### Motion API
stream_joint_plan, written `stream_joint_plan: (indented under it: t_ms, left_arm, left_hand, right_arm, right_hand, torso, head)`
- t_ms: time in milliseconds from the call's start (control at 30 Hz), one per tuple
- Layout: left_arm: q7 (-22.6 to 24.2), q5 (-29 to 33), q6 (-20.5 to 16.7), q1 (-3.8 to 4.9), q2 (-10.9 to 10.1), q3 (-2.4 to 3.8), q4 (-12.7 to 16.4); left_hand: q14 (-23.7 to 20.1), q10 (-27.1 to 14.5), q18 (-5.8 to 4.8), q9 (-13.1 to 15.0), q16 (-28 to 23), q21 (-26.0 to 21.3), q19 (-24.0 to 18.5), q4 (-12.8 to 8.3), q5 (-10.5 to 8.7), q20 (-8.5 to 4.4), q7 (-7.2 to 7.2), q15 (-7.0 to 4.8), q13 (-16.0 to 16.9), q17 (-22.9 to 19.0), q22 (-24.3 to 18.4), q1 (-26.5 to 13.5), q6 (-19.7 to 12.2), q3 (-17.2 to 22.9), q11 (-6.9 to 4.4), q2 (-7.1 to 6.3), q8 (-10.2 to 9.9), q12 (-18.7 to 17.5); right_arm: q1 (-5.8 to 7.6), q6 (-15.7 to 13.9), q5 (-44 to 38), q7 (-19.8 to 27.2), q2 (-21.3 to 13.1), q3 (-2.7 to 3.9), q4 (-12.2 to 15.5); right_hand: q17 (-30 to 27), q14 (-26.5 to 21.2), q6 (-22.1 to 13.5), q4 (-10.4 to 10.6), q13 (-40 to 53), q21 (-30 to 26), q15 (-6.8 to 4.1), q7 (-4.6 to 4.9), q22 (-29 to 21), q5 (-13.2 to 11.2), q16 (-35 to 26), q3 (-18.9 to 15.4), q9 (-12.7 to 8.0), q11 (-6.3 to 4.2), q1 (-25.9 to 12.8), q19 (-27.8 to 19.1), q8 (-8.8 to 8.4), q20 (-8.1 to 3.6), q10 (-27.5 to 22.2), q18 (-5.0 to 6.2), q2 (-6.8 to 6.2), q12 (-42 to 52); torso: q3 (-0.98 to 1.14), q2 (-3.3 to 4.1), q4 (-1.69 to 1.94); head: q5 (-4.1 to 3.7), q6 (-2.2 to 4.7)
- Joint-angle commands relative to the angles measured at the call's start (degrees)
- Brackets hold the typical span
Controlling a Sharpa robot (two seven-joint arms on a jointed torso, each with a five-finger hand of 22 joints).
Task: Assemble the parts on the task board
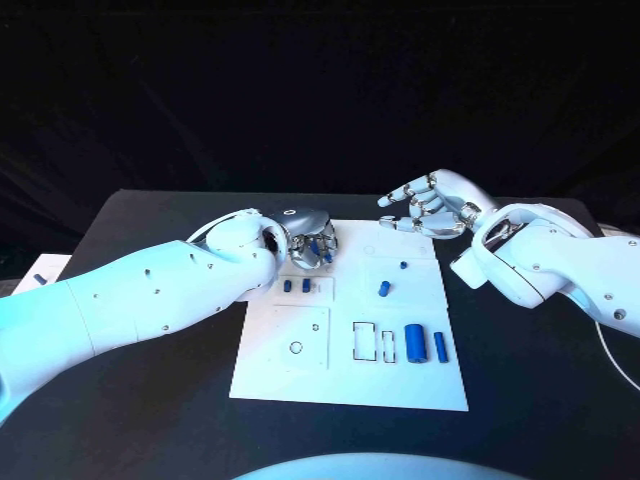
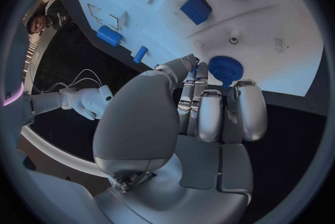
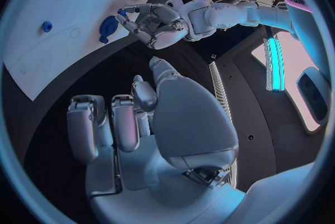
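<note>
From the head camera, the white flat task board (image 1: 349,385) lies mid-bench on the black bench (image 1: 147,215); the left hand (image 1: 312,243) reaches down over its far left corner, while the right hand (image 1: 433,204) hovers raised beyond the far right corner, fingers curled on nothing. At the left wrist, the left hand's fingertips (image 2: 188,62) pinch a small blue piece beside a round blue toothed gear (image 2: 225,69). At the right wrist, the right hand (image 3: 122,123) hangs empty.
</note>
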Motion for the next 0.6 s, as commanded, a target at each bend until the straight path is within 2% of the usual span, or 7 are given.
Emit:
stream_joint_plan:
  t_ms: [33, 167, 333, 467, 600]
  left_arm:
    - [-0.3, 1.8, -2.0, 0.18, -1.4, 0.44, 1.6]
    - [-1.0, 2.4, -1.2, 0.49, -3.4, 0.90, 3.1]
    - [-1.5, 3.2, -0.1, 0.69, -5.3, 1.06, 4.0]
    - [-1.5, 3.9, 0.7, 0.67, -6.1, 1.05, 4.1]
    - [-1.4, 4.4, 1.1, 0.50, -6.4, 1.04, 3.9]
  left_hand:
    - [1.9, -0.2, -0.66, 0.0, -0.3, 0.3, 0.9, 0.1, 0.17, 0.20, 0.22, -0.05, 0.0, -0.1, 7.2, -0.5, 0.0, 0.3, 0.37, 0.13, -0.2, -0.1]
    - [1.9, -0.1, -0.68, -0.1, -0.3, 0.4, 1.0, 0.1, 0.16, 0.23, 0.21, -0.05, 0.0, -0.1, 7.3, -0.8, 0.1, 0.4, 0.37, -0.04, -0.2, -0.2]
    - [1.9, -0.1, -0.70, -0.1, -0.2, 0.5, 1.0, 0.1, 0.16, 0.24, 0.19, -0.04, 0.0, -0.1, 7.3, -0.9, 0.1, 0.4, 0.35, -0.11, -0.2, -0.2]
    - [1.9, -0.1, -0.71, -0.1, -0.3, 0.5, 1.0, 0.1, 0.08, 0.25, 0.19, -0.04, 0.0, -0.2, 7.4, -1.2, 0.1, 0.4, 0.35, -0.23, -0.1, -0.2]
    - [1.9, -0.1, -0.67, -0.2, -0.2, 0.4, 0.9, 0.2, -0.13, 0.29, 0.19, -0.02, 0.0, -0.2, 7.4, -1.7, 0.1, 0.4, 0.37, -0.40, -0.2, -0.3]
  right_arm:
    - [-0.02, 0.6, -0.2, 0.2, 0.0, 0.01, 0.0]
    - [-0.02, 0.6, -0.2, 0.2, 0.0, 0.01, -0.1]
    - [-0.03, 0.6, -0.2, 0.2, 0.0, 0.01, -0.1]
    - [-0.03, 0.6, -0.2, 0.2, 0.0, 0.01, -0.1]
    - [-0.03, 0.6, -0.2, 0.2, 0.0, 0.01, -0.2]
  right_hand:
    - [4.3, 3.5, 0.4, -0.2, 0.1, -0.3, -0.42, -0.08, 6.8, 0.3, -0.2, 0.0, -0.1, 0.15, 0.5, -0.3, -0.30, 0.11, -0.2, 0.98, 0.16, 0.0]
    - [4.3, 3.5, 0.4, -0.2, 0.1, -0.3, -0.42, -0.08, 6.8, 0.3, -0.2, 0.0, -0.1, 0.15, 0.5, -0.3, -0.30, 0.11, -0.2, 0.98, 0.16, 0.0]
    - [4.3, 3.5, 0.4, -0.2, 0.1, -0.3, -0.42, -0.08, 6.8, 0.3, -0.2, 0.0, -0.1, 0.15, 0.5, -0.3, -0.30, 0.11, -0.2, 0.98, 0.16, 0.0]
    - [4.3, 3.5, 0.4, -0.2, 0.1, -0.3, -0.42, -0.08, 6.8, 0.3, -0.2, 0.0, -0.1, 0.15, 0.5, -0.3, -0.30, 0.11, -0.2, 0.98, 0.16, 0.0]
    - [4.3, 3.5, 0.4, -0.2, 0.1, -0.3, -0.42, -0.08, 6.8, 0.3, -0.2, 0.0, -0.1, 0.15, 0.5, -0.3, -0.30, 0.11, -0.2, 0.98, 0.16, 0.0]
  torso:
    - [0.08, -0.02, 0.13]
    - [0.08, 0.08, 0.05]
    - [0.08, 0.06, 0.04]
    - [-0.01, 0.13, 0.03]
    - [0.00, 0.08, -0.03]
  head:
    - [-0.05, 0.26]
    - [0.18, 0.44]
    - [0.16, 0.36]
    - [0.15, 0.29]
    - [0.23, 0.29]
